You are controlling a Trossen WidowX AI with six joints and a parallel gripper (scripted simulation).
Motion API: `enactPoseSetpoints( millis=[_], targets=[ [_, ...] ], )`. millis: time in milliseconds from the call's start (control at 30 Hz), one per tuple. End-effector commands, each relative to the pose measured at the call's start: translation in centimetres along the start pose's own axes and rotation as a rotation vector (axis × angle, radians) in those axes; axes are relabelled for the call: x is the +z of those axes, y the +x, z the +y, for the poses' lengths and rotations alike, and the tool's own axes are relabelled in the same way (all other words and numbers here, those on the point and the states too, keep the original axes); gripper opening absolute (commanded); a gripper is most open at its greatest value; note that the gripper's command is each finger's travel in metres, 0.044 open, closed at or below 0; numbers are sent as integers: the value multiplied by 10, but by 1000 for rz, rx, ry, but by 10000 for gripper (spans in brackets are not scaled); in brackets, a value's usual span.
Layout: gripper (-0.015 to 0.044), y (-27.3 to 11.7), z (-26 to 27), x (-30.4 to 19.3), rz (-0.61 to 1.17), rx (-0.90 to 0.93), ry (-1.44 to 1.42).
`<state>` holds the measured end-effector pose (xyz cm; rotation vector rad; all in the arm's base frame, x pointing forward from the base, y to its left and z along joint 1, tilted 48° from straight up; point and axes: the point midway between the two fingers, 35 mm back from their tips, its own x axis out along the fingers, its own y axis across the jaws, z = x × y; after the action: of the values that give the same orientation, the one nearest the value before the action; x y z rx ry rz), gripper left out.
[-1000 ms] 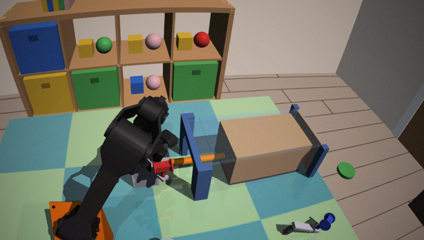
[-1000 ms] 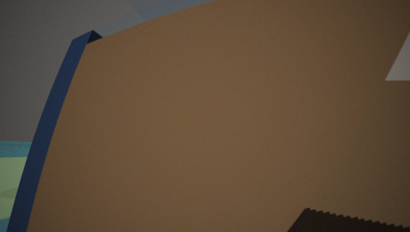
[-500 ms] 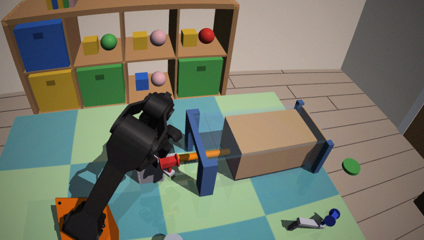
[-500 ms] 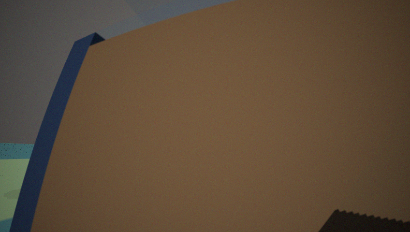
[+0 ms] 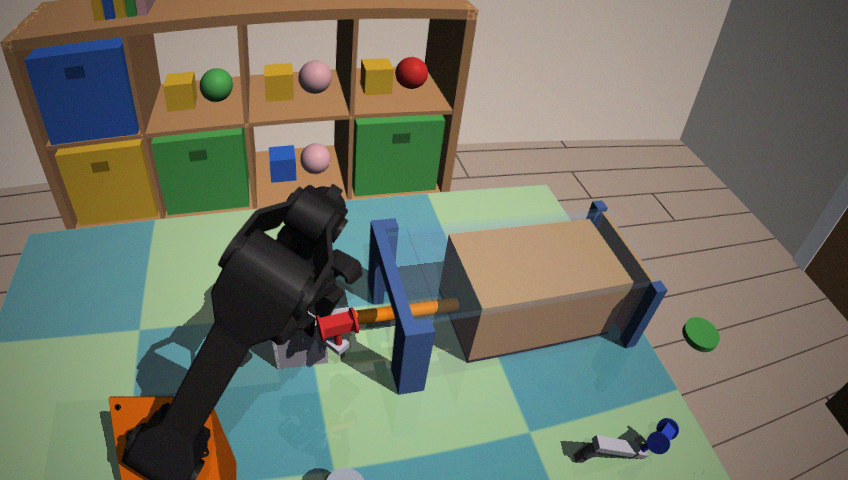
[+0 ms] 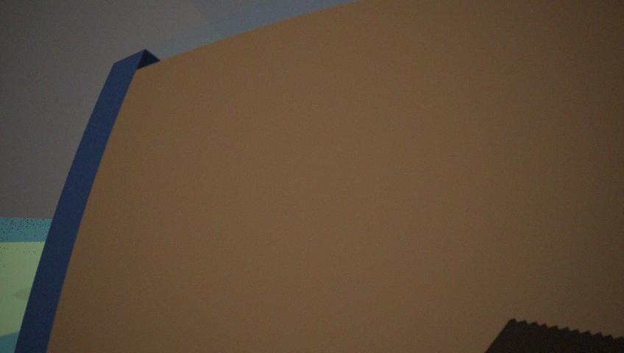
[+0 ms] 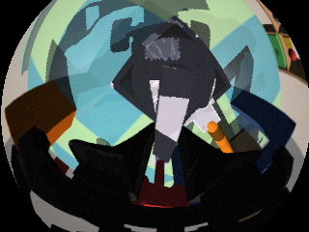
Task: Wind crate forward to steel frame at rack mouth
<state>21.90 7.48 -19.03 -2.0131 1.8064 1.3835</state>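
Teal and pale green squares are covering the desk (image 5: 470,410) (image 6: 19,271) (image 7: 98,118), and we are seeing a plank floor (image 5: 755,303) running beyond its right edge. A wooden shelf unit (image 5: 242,77) (image 7: 283,63) is standing behind the far edge, against a pale wall (image 5: 595,71). A green disc (image 5: 701,333) is lying on the floor off the right edge.

The arm is covering much of the winch (image 5: 300,355) (image 7: 169,55), left of the desk's middle, so we are not making out the key in its hole. The crate (image 5: 553,255) (image 6: 328,183) is filling most of the exterior view. A pale round thing (image 5: 345,474) is being cut off at the near edge.

We are counting one gripper (image 5: 315,314) (image 7: 166,127), which is gripping the red-knobbed handle (image 5: 338,324) (image 7: 161,193); one orange rod (image 5: 410,309) (image 7: 221,138); and one crate. The crate is sitting flat toward the right edge, apart from the blue front frame (image 5: 413,356) (image 7: 267,118). One blue-knobbed tool (image 5: 615,446) is lying near the near right corner. On the shelves, four bins, four balls and four cubes are resting.
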Motion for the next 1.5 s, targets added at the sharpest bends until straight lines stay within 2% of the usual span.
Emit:
enactPoseSetpoints(
  millis=[0,600,1467],
  targets=[
    [0,4,0,1,-6,1,24],
    [0,4,2,1,-3,8,115],
    [0,4,2,1,-3,7,107]
  ],
)
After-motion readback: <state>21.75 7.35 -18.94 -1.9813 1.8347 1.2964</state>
